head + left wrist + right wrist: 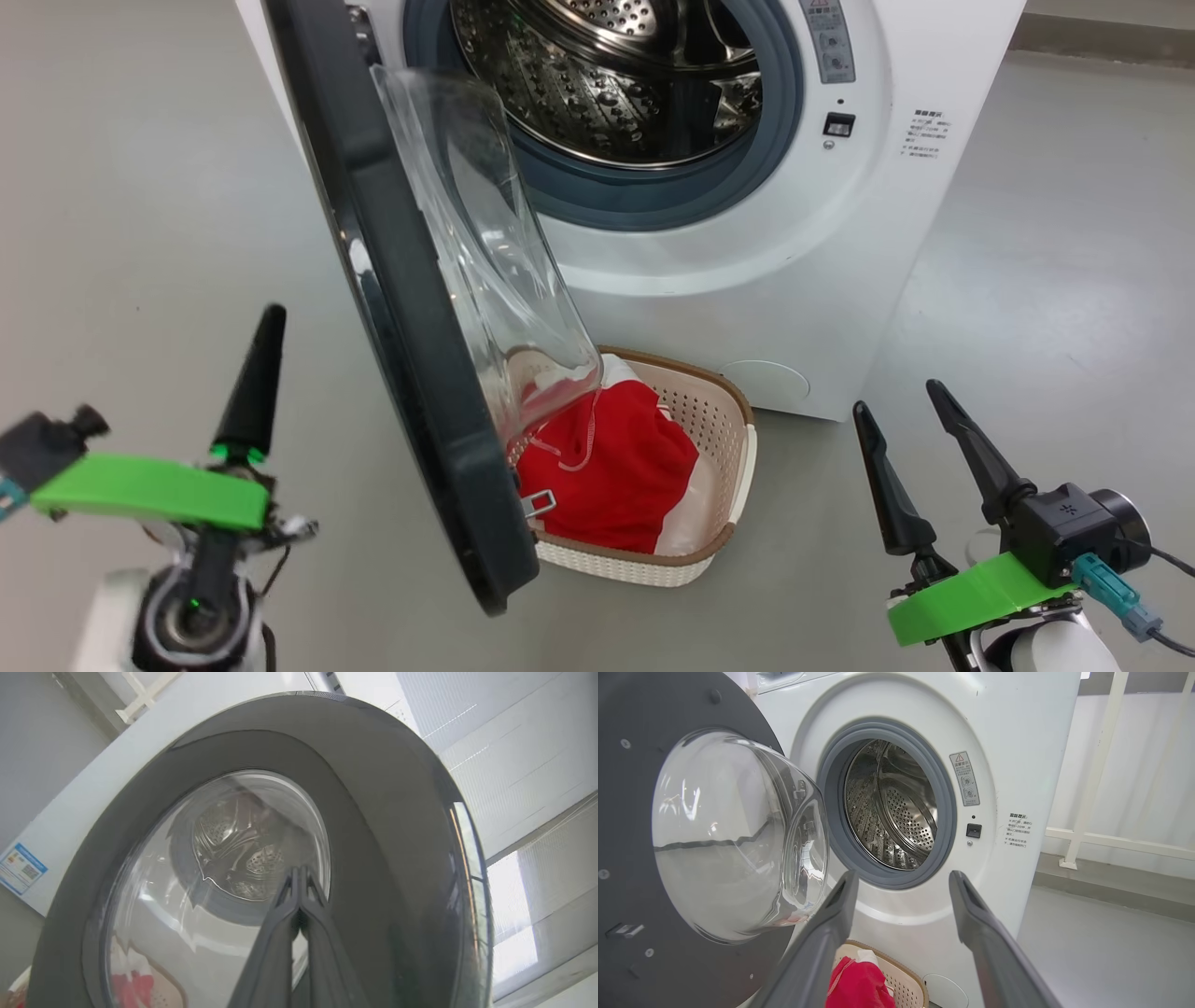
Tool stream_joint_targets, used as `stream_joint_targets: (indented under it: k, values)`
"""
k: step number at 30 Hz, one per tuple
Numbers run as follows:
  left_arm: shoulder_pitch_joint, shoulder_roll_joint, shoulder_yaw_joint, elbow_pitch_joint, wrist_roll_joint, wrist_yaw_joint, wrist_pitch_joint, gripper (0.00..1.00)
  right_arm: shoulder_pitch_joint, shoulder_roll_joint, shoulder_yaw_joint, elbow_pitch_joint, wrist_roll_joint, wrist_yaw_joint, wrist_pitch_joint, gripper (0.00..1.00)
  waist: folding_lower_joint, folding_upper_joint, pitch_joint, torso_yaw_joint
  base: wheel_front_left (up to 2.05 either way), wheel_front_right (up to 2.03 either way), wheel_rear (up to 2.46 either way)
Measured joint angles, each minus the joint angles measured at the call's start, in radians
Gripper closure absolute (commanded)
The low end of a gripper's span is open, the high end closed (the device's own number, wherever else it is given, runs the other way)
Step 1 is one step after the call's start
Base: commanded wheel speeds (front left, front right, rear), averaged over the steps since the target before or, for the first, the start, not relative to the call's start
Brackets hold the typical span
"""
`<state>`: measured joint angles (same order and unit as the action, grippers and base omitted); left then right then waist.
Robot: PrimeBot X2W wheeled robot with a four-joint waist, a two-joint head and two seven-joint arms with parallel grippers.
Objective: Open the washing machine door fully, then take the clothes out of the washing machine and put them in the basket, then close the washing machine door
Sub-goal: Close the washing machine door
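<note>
Grey, smooth floor (140, 187) surrounds a white front-loading washing machine (840, 280), which stands at the top of the head view. Its door (411, 392) is open: hinged on the left of the opening, it is swung out toward the robot and is seen nearly edge-on from the head, with the black rim to the left and the clear glass bowl (485, 252) bulging to the right. Behind it, a grey rubber seal (644, 201) rings the perforated steel drum (597, 84). The basket (738, 439) — cream plastic with a brown rim — sits on the floor just in front of the machine's base, its left end hidden behind the door's lower edge. The clothes (625, 467), red with white panels and a white drawstring, lie bundled inside the basket. The left hand (271, 322) is at the lower left of the head view, on the outer side of the door and apart from it. Its two fingers are pressed together, and in the left wrist view they point at the door's outer face where the glass meets the black rim. The right hand (896, 396) is at the lower right, over bare floor and to the right of the basket, with its fingers spread apart — in the right wrist view the clothes show low between them.
</note>
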<state>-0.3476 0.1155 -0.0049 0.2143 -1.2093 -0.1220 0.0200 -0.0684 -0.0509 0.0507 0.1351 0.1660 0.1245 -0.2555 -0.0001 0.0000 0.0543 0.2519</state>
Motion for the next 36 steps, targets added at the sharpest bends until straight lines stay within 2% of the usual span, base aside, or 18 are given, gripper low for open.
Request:
stream_joint_targets:
  k: [1,4,8,13,14,15,27,36]
  values:
    - [-0.009,-0.005,0.014,-0.008,-0.042,0.001,0.026,1.0,0.0,0.0,0.0,0.0,0.0,0.0,0.0,0.0,0.0001,0.0,0.002,-0.001,0.0,0.0,0.0]
    - [-0.04,-0.015,0.048,-0.035,-0.161,0.038,0.102,1.0,0.0,0.0,0.0,0.004,0.0,0.0,0.0,0.0,0.0001,0.0,0.005,-0.005,0.0,0.0,0.0]
    - [-0.048,-0.035,0.091,-0.075,-0.301,0.107,0.18,1.0,0.0,0.0,-0.001,0.005,-0.001,0.0,0.0,0.0,0.0,0.0,0.014,-0.009,0.0,0.0,0.0]
    - [-0.057,-0.037,0.1,-0.134,-0.39,0.178,0.267,1.0,-0.001,0.0,-0.001,0.005,-0.001,0.0,0.0,0.0,0.0,0.0,0.026,-0.014,0.0,0.0,0.0]
    - [-0.068,-0.035,0.075,-0.178,-0.404,0.208,0.322,1.0,-0.001,0.0,-0.001,0.008,-0.001,0.0,0.0,0.0,0.0,0.0,0.033,-0.017,0.0,0.0,0.0]
    - [-0.068,-0.034,0.059,-0.193,-0.406,0.219,0.335,1.0,-0.003,0.0,-0.001,0.012,-0.001,0.0,0.0,0.0,0.0001,0.0,0.037,-0.02,0.0,0.0,0.0]
    - [-0.106,-0.041,0.016,-0.177,-0.385,0.246,0.307,1.0,-0.027,0.0,0.0,0.018,-0.001,0.0,0.0,0.0,0.0001,0.0,0.045,-0.057,0.0,0.0,0.0]
    - [-0.158,-0.064,-0.001,-0.128,-0.394,0.246,0.303,1.0,-0.038,0.0,0.002,0.025,-0.001,0.0,0.0,0.0,0.0001,0.0,0.052,-0.11,0.0,0.0,0.0]
